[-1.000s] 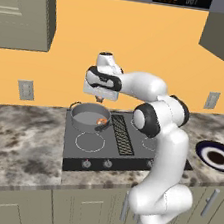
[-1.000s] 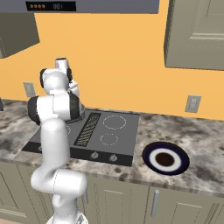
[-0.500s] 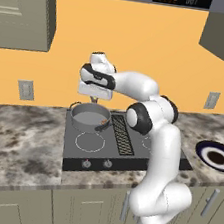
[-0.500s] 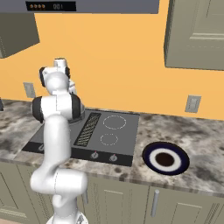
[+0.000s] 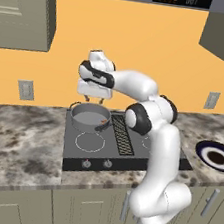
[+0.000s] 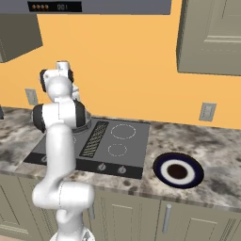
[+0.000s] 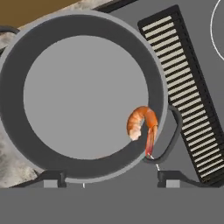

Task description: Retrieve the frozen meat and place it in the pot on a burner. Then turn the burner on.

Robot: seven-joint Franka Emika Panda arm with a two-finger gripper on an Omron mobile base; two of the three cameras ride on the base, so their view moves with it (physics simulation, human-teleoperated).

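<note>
Below my spread, empty pincer (image 7: pixel 107 178), at frame centre, the shrimp (image 7: pixel 142 124) lies inside the pot (image 7: pixel 83 92) against its right wall. Placing looks finished; next I must reach the stove's front knobs (image 5: pixel 96 163), lower centre, to light the burner.

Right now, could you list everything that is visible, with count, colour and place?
pot: one, grey metal, on the cooktop's back left burner
shrimp: one, orange, inside the pot against its wall
cooktop: one, dark grey, set in the counter, vent grille in the middle, knobs along the front
plate: one, dark blue and white, on the counter to the right of the cooktop
wall outlets: beige, on the orange wall
cabinets: beige, above and below the counter
gripper: one, white with dark fingertips, open above the pot
</note>
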